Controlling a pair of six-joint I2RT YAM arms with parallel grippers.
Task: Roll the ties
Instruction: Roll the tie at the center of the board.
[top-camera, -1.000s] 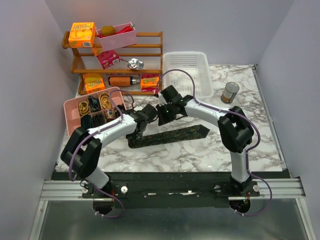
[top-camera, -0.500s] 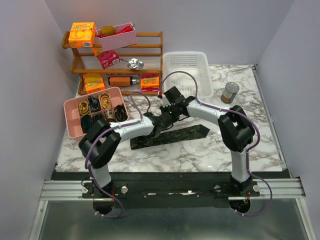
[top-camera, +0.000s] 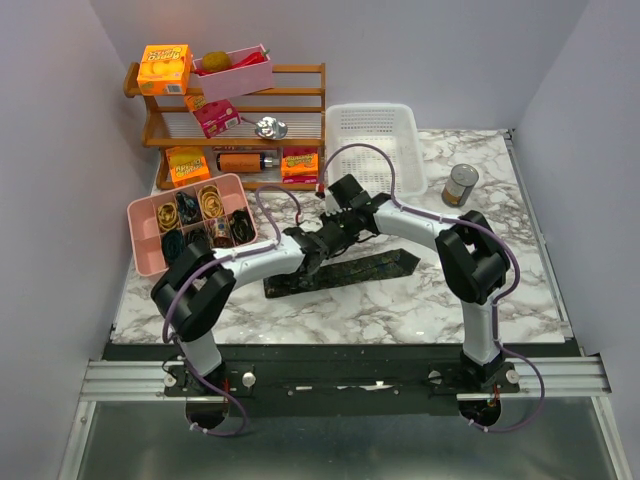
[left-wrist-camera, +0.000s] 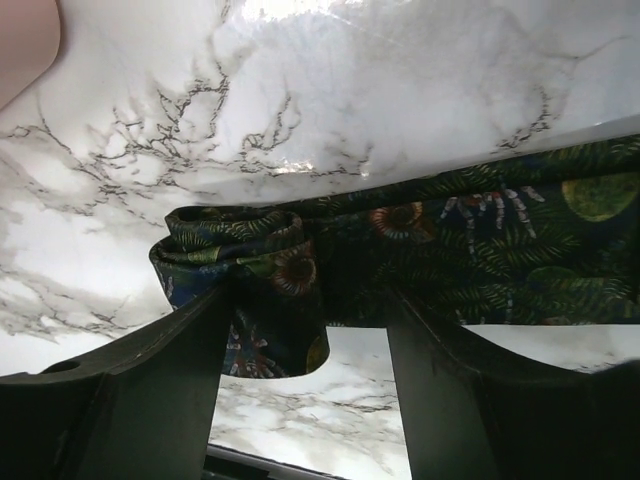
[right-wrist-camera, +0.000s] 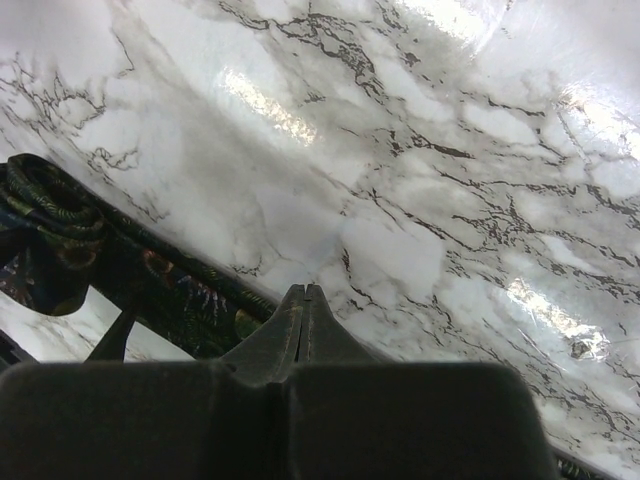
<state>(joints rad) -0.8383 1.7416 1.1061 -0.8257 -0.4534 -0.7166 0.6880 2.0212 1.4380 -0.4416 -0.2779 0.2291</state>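
One black tie (top-camera: 372, 266) with a green-gold pattern lies flat across the middle of the marble table, its wide pointed end to the right. In the left wrist view its narrow end is rolled into a small coil (left-wrist-camera: 235, 235), and the flat strip (left-wrist-camera: 490, 240) runs off to the right. My left gripper (left-wrist-camera: 310, 320) is open and straddles the tie just beside the coil. It also shows in the top view (top-camera: 312, 258). My right gripper (right-wrist-camera: 305, 292) is shut and empty, its tip at the tie's far edge (right-wrist-camera: 160, 285). In the top view the right gripper (top-camera: 333, 240) is close above the left one.
A pink compartment tray (top-camera: 142, 255) with rolled-up ties stands at the left, its corner also in the left wrist view (left-wrist-camera: 25, 40). A wooden shelf (top-camera: 300, 105) with boxes stands at the back. A white basket (top-camera: 375, 145) and a tin can (top-camera: 460, 185) stand at the back right.
My left gripper has moved right from the tie's left end to beside the right gripper. The tie's left end has shifted slightly right. The right arm has barely moved.
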